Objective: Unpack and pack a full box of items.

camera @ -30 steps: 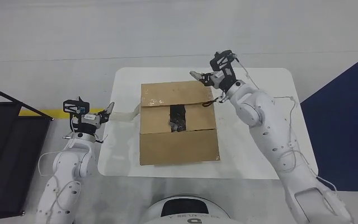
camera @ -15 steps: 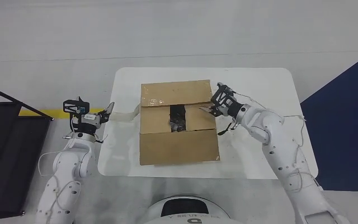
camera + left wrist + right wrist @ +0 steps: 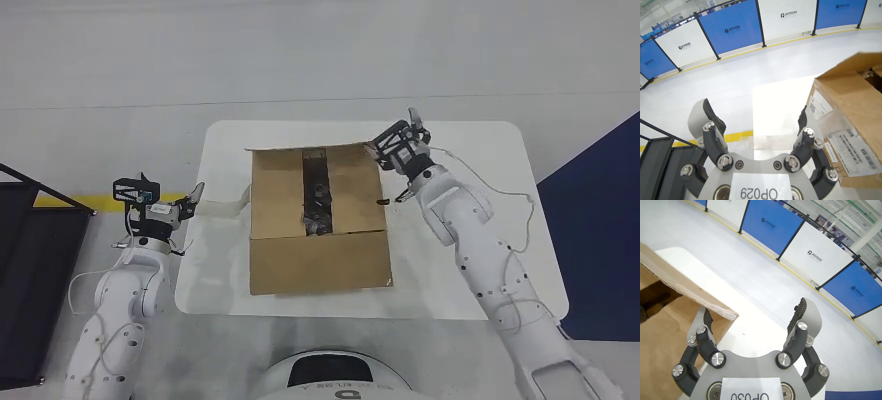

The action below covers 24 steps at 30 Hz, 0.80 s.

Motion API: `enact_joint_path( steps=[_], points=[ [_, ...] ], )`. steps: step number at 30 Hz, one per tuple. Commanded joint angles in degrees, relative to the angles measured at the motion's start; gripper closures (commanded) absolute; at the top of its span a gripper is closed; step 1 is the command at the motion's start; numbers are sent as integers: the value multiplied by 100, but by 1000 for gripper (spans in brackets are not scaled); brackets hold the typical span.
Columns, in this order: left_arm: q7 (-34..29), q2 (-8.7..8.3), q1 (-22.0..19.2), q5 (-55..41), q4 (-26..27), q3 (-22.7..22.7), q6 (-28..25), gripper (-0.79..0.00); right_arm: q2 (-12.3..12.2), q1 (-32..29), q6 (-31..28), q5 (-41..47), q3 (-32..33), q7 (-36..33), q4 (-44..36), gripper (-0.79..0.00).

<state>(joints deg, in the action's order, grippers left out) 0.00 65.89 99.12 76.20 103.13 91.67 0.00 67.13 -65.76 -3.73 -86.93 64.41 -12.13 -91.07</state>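
Step in hand: opening the box (image 3: 318, 225), i.e. the very start of the unpack part. The box stands at the middle of the desk (image 3: 470, 200). Its far flap (image 3: 687, 285) stands up; the near flap (image 3: 320, 262) lies flat over the box's near part, not yet opened. Btw. them two inner flaps (image 3: 355, 195) lie down, w/ a narrow gap (image 3: 316, 195) along the box's middle. Through it sth. dark shows, prob. the items, but what they are I cannot tell. Nothing lies outside the box, so I judge the task as hardly begun.

The right pincer (image 3: 394, 140) is at the box's far right corner, fingers apart, holding nothing. In the right wrist view one finger tip sits just under the far flap's corner; if it touches the cardboard I cannot tell. The left pincer (image 3: 755, 109) hangs to the left of the box, beyond the desk's edge, also wide apart and empty. It points forward, past the box's left wall, where labels (image 3: 844, 151) are stuck.

Next move, as I judge: fold the far flap back, later the near one, then lift both inner flaps outward. This calls for a finger under the flap's free edge, not on top, and a sweep away from the box's middle. Risk: the box can slide if one arm pulls alone, so the other arm should prob. steady its side. Also the far flap may drop and cover the gap.
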Motion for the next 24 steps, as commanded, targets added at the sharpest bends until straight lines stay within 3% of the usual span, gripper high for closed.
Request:
enact_joint_path(
  steps=[1,9,15,19,24],
  points=[
    [0,0,0,0,0,0,0,-785,90,356,198,273,-158,-294,192,-785],
    [0,0,0,0,0,0,0,-785,704,2356,724,1275,-1303,-2152,2649,-785],
    [0,0,0,0,0,0,0,-785,1058,2991,581,1496,-1879,-2604,3718,-785],
    [0,0,0,0,0,0,0,-785,1092,2969,654,1762,-1680,-1969,3535,-785],
    [0,0,0,0,0,0,0,-785,748,1994,199,1867,-734,-1208,2110,-785]
  ],
)
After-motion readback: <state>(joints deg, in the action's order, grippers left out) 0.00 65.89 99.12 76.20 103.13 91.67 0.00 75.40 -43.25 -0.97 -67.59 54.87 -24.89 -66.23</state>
